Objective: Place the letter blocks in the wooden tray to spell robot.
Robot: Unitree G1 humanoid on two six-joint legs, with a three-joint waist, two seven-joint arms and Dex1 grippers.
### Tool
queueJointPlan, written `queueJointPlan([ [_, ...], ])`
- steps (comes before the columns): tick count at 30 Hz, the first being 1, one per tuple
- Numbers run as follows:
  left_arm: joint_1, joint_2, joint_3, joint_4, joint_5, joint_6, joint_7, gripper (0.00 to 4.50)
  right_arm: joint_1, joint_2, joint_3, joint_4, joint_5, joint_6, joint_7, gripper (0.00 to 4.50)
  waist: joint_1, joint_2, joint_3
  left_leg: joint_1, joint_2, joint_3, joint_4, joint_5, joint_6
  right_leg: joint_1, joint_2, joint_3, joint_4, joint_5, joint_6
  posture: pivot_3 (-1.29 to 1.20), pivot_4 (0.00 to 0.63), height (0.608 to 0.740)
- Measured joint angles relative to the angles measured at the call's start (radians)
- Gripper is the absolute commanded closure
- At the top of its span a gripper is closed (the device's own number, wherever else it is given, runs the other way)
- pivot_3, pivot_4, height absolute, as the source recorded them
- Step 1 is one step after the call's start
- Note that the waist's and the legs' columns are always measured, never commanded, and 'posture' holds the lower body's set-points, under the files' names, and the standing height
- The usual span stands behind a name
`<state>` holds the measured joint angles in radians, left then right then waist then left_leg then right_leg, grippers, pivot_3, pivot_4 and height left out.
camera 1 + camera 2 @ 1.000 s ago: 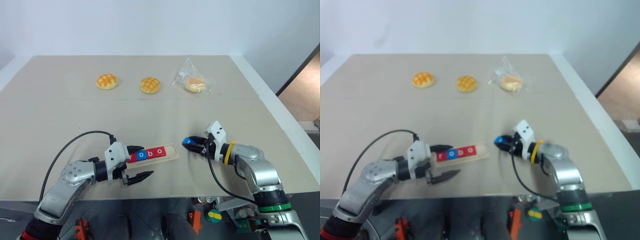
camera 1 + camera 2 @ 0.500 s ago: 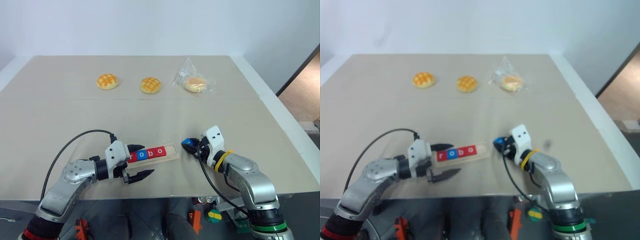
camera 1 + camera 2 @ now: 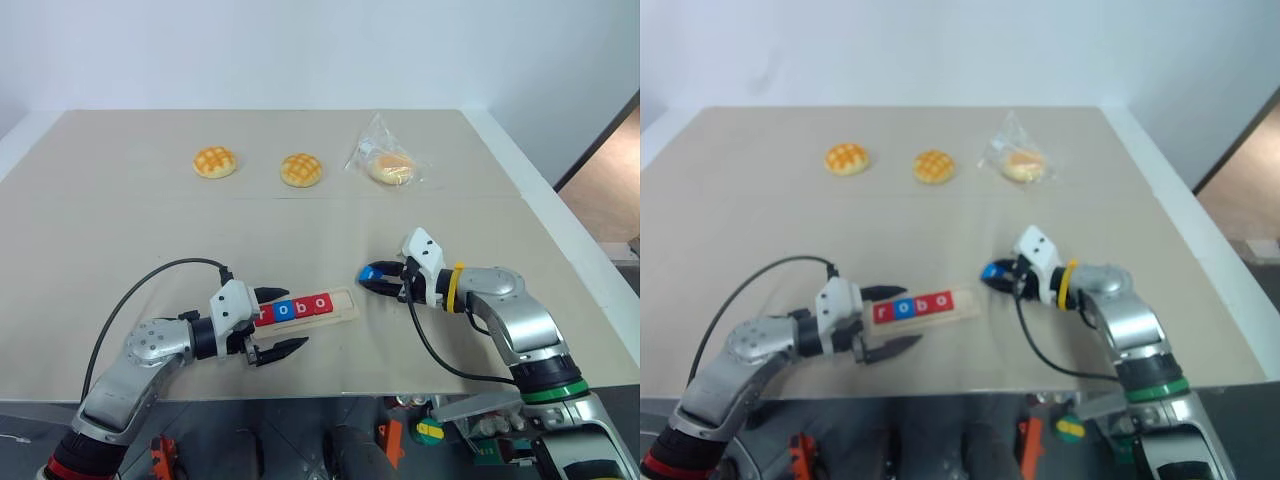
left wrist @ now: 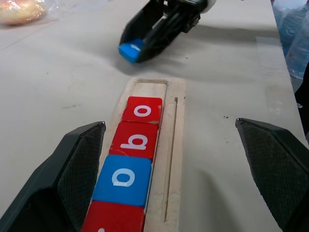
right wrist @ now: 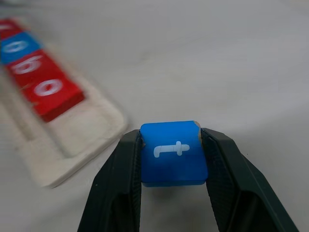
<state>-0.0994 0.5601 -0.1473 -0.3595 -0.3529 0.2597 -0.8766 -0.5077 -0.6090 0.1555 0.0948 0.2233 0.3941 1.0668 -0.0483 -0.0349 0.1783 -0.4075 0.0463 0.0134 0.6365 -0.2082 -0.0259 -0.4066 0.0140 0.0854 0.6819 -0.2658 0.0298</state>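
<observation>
Four blocks (image 4: 128, 159) sit in your tray (image 3: 342, 313). Your right claw (image 5: 174, 159) pinches the blue t block (image 5: 174, 153) just beside its empty end; the letter shows from that wrist. Your left claw (image 3: 277, 322) gapes around the tray.

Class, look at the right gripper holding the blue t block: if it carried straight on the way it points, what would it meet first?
Most likely the open end of the wooden tray, at its empty slot. The right gripper, shut on the blue t block, aims at that end from a little above the table.
</observation>
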Motion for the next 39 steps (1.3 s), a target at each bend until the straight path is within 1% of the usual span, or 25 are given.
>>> queueJointPlan([
  [4, 0.002, 0.002, 0.005, 0.0, -0.001, 0.001, 0.002, 0.0, -0.057, -0.011, 0.057, 0.081, -0.004, -0.108, 0.156, 3.28, 0.0, 0.0, 0.0, 0.0, 0.0, 0.0, 0.0, 0.0, 0.0, 0.0, 0.0, -0.001, 0.0, 0.0, 0.0, 0.0, 0.15, 0.74],
  [6, 0.004, 0.003, 0.009, -0.001, -0.001, 0.001, 0.004, 0.0, -0.083, -0.012, 0.08, 0.138, -0.021, -0.168, 0.2, 3.28, 0.0, 0.0, 0.0, 0.0, 0.0, 0.0, 0.001, 0.0, 0.0, 0.0, 0.0, -0.001, 0.0, 0.0, 0.0, 0.0, 0.15, 0.74],
  [11, 0.009, 0.005, 0.012, -0.002, -0.001, 0.001, 0.007, 0.0, -0.13, 0.002, 0.085, 0.228, -0.043, -0.245, 0.26, 3.28, 0.0, 0.0, 0.0, 0.0, 0.0, 0.0, 0.0, 0.0, 0.0, 0.0, 0.0, 0.0, 0.0, 0.0, 0.0, 0.0, 0.15, 0.74],
  [17, 0.021, 0.005, 0.028, -0.008, -0.001, 0.003, 0.022, 0.0, -0.147, 0.04, 0.107, 0.27, -0.057, -0.275, 0.292, 3.28, 0.001, 0.0, 0.0, 0.0, 0.0, -0.001, 0.001, 0.0, 0.0, 0.0, 0.0, -0.001, 0.0, 0.0, -0.001, 0.0, 0.15, 0.74],
  [35, 0.044, 0.002, 0.029, -0.034, -0.003, 0.01, 0.044, 0.0, -0.186, 0.075, 0.124, 0.321, -0.082, -0.318, 0.344, 3.28, 0.0, 0.0, 0.0, 0.0, 0.0, -0.001, 0.001, 0.0, 0.0, 0.0, 0.0, -0.001, 0.0, 0.001, -0.001, 0.0, 0.15, 0.74],
  [39, 0.047, 0.001, 0.029, -0.036, -0.002, 0.01, 0.048, 0.0, -0.188, 0.086, 0.126, 0.325, -0.087, -0.321, 0.349, 3.28, 0.0, 0.0, 0.0, 0.0, 0.0, -0.001, 0.001, 0.0, 0.0, 0.0, 0.0, -0.001, 0.0, 0.003, -0.005, 0.0, 0.15, 0.74],
])
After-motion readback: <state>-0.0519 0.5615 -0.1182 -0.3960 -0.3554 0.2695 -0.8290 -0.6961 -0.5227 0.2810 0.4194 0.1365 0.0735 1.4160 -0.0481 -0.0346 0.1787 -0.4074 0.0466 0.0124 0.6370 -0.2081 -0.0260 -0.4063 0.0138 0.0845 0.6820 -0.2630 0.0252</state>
